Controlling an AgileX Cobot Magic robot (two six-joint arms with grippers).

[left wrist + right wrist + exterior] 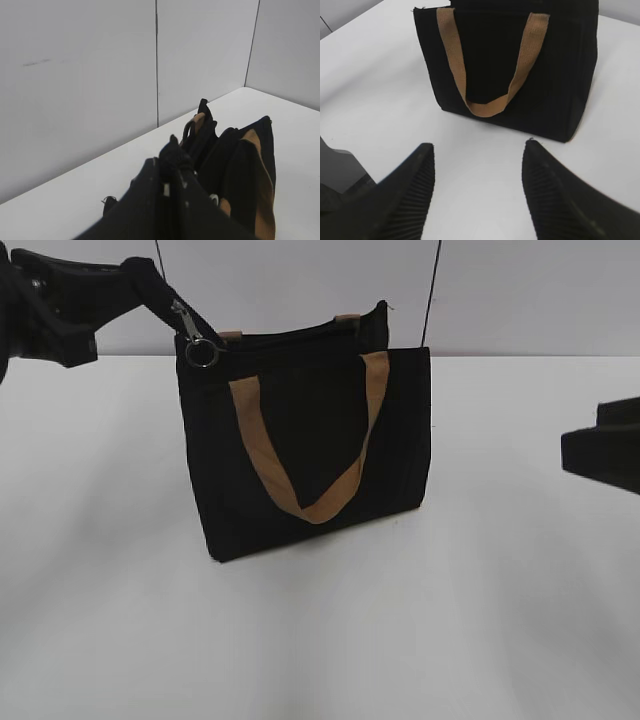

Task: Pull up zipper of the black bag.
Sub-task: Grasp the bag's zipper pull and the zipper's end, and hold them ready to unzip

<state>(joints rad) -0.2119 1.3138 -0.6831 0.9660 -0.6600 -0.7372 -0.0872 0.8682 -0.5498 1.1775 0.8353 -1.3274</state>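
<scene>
Left pincer (168, 302) doesn't hide the zipper (197, 340) pull's top end.

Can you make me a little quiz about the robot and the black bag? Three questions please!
1. True or false: the bag lies flat on the table.
2. Which pincer is at the zipper strip? A) left B) right
3. Fill in: the handle hanging down the bag's front is ____ in colour.

Key:
1. False. It stands upright.
2. A. The left pincer is shut on the black end of the zipper strip at the bag's top corner; the right one waits open, away from the bag.
3. Tan.
</scene>
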